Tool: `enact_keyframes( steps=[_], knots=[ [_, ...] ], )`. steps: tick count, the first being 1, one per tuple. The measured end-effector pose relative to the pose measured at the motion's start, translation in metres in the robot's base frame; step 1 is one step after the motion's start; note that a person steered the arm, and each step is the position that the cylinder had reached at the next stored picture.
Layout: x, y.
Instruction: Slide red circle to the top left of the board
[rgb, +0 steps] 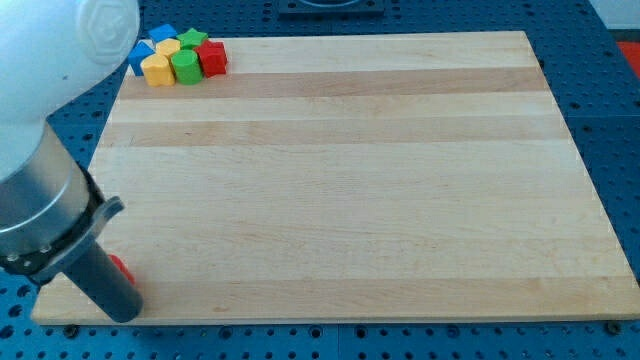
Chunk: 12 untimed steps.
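1. Closest to the camera, my arm fills the left side of the frame: a white rounded housing in the upper left corner, a grey cylinder below it, then the dark rod slanting down toward the lower left corner of the board.
2. My tip sits at the rod's lower end, over the lower left corner of the wooden board; I cannot tell from this angle whether it touches the wood.
3. As for a gripper, the arm carries none, so nothing is held; the rod only pushes.
4. Just beside the rod, on its upper right edge, a small sliver of red block peeks out. The rod hides most of it, so I cannot make out its shape. It lies near the board's lower left corner, touching or almost touching the rod.
5. Across the middle and right of the frame I see only the pale wood planks, with a blue perforated table around them.
6. Farthest away, at the board's upper left corner, a tight cluster sits: a yellow heart, a green cylinder, a red star, a green star, a yellow block, a blue block and another blue block, partly behind the white housing.
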<state>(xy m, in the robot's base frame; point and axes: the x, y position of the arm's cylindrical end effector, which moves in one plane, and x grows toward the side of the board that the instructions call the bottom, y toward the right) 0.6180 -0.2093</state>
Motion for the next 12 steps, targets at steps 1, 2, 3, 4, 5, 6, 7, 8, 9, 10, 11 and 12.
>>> enact_keyframes(
  steps=[1, 2, 3, 4, 5, 6, 7, 8, 9, 10, 11, 12],
  knots=[
    [0.0, -0.025],
    [0.0, -0.038],
    [0.0, -0.038],
    [-0.002, -0.024],
    [-0.011, -0.023],
    [-0.023, -0.032],
    [-0.03, -0.037],
    [-0.035, -0.037],
    [-0.043, -0.04],
    [-0.051, -0.05],
    [-0.06, -0.052],
    [-0.068, -0.052]
  ],
)
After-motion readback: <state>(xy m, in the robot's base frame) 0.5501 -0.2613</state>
